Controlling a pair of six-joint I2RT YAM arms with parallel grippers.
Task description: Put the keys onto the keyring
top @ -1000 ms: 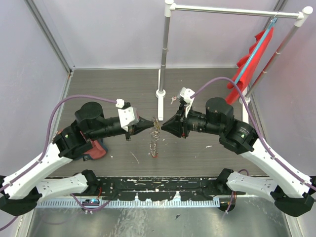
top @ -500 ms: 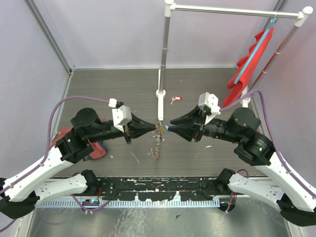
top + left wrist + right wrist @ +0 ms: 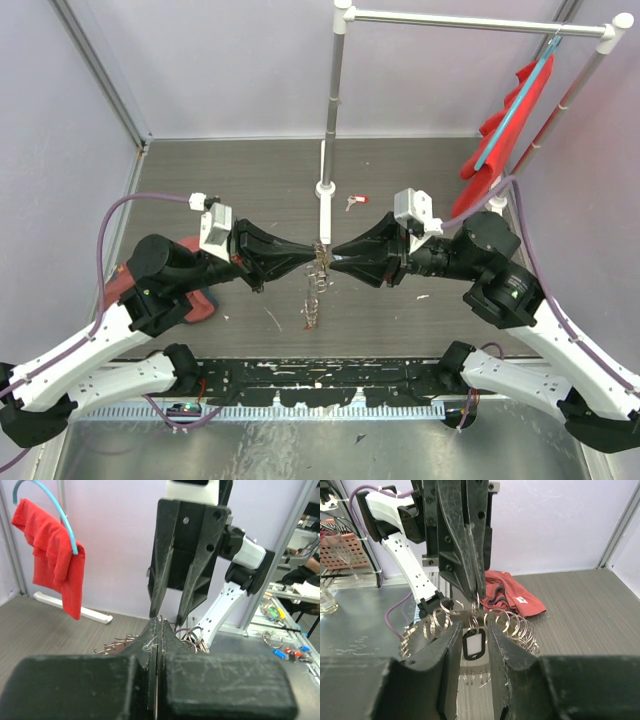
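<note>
White lower links and black upper housings form left arm and right arm, each trailing 1 purple cable. Left gripper and right gripper taper, black.

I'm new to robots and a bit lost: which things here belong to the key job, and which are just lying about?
Job: keyring, pinched by the left claw; open right claw; black tag hanging from the ring.
Lying about: hanging red cloth; white rack; crumpled red cloth; red-tagged key.

The left gripper, jaws pressed together on the keyring, faces the right gripper, jaws apart.
</note>
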